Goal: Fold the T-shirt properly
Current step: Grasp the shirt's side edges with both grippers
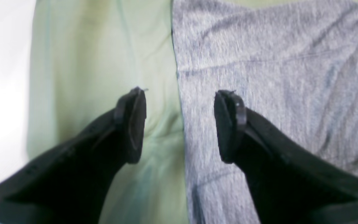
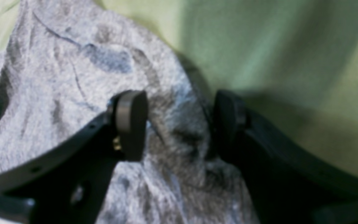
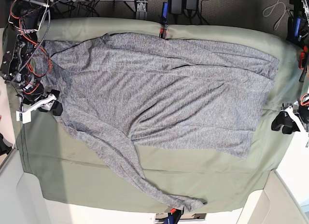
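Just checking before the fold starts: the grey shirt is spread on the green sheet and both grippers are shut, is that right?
Not quite. The shirt is spread on the green sheet, but both grippers are open: each wrist view shows the left gripper and the right gripper with jaws well apart.

A wide olive-green cloth sheet [image 3: 96, 180] covers the table, with what seem orange-handled clamps [image 3: 164, 30] at its edge.
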You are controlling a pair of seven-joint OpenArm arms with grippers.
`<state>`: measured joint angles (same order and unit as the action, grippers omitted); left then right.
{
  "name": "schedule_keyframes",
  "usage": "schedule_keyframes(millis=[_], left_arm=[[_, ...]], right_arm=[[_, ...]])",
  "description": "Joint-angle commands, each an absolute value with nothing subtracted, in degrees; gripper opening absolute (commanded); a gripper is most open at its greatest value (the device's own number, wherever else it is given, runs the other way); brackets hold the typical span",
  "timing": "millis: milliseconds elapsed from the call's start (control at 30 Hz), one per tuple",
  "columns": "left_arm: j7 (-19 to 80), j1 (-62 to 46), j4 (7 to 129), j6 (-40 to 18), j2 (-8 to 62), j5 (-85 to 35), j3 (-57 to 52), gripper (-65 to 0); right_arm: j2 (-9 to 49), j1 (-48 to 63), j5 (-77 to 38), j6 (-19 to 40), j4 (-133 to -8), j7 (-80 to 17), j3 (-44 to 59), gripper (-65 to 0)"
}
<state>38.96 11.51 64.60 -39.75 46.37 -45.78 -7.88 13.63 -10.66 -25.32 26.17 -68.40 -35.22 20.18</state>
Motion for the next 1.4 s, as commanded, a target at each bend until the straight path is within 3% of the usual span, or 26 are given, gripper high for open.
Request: schedule_keyframes(millis=[0, 400, 467, 633, 800, 933, 1300, 1367], left_arm=[[36.3, 14.5, 63.2, -40.0, 46.7, -45.5, -7.0, -27.9], [19.8, 37.1, 31.3, -28.7, 31.9, -25.9, 3.6, -27.9], [17.5, 39.1, 26.5, -28.7, 30.6, -23.5, 3.6, -27.9], [15.2, 39.9, 23.6, -22.4, 30.5, -20.4, 3.6, -27.9], [15.7, 39.9, 24.9, -23.5, 32.0, -20.6, 3.6, -27.9], [17.5, 39.8, 24.9, -33.6, 31.6, -24.7, 3.6, -27.9], [18.2, 38.5, 24.9, -33.9, 30.0, -24.8, 3.6, -28.1], [18.2, 38.4, 24.9, -35.3, 30.0, -24.8, 3.6, -31.2]], right_arm=[[14.1, -10.6, -24.8, 26.0, -68.7, -37.6, 20.2, -30.3], [14.1, -10.6, -24.2, 26.0, -68.7, -37.6, 20.2, -30.3], [14.2, -10.6, -24.2, 26.0, -68.7, -37.8, 20.2, -30.3], [14.1, -10.6, -24.2, 26.0, -68.7, -37.8, 20.2, -30.3], [14.1, -10.6, -24.2, 26.0, -68.7, -37.8, 20.2, -30.3], [14.1, -10.7, -24.3, 26.0, -68.7, -37.7, 20.2, -30.3], [14.1, -10.8, -24.4, 26.0, -68.7, -37.8, 20.2, -30.3], [14.1, -10.7, -24.4, 26.0, -68.7, -37.8, 20.2, -30.3]])
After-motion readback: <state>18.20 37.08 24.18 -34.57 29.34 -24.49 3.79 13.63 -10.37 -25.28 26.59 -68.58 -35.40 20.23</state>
